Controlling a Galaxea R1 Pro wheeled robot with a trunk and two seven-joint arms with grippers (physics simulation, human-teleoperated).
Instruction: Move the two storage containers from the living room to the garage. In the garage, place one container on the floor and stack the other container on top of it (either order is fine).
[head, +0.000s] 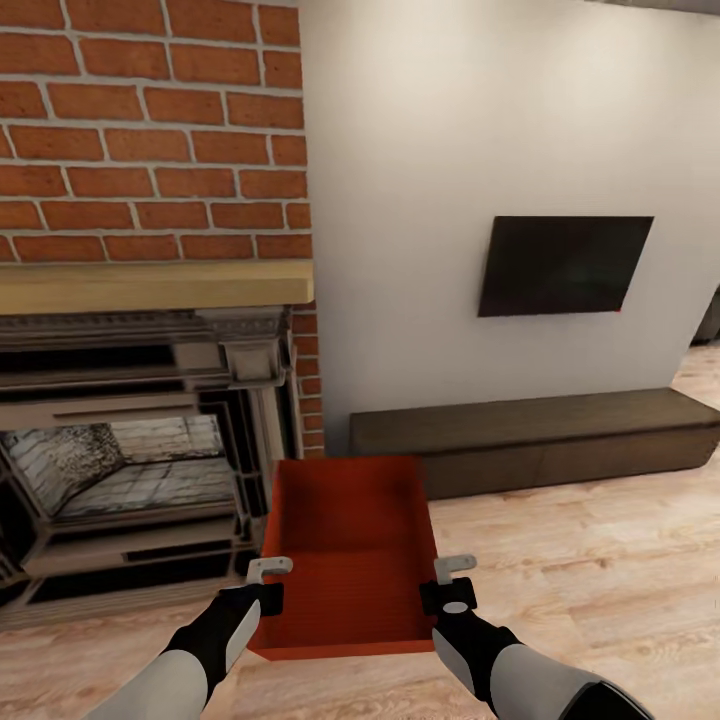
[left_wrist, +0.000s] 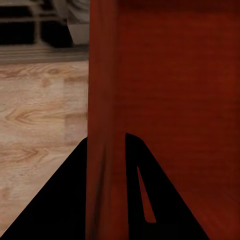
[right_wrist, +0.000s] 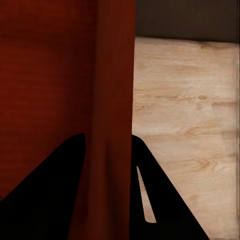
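Container: one orange-red storage container (head: 345, 545) was held above the wood-plank floor (head: 600, 580), between both arms, in front of the brick fireplace (head: 150, 450).
Left tool: the left tool (head: 268, 582) was clamped on the container's left wall, one finger on each side of it in the wrist view.
Right tool: the right tool (head: 452, 580) gripped the right wall likewise.
Room: a black TV (head: 563, 264) hung above a low dark console (head: 540, 440).

Container (head: 345, 550) before fireplace (head: 130, 460); console (head: 540, 435) right, apparently below the TV (head: 563, 265).
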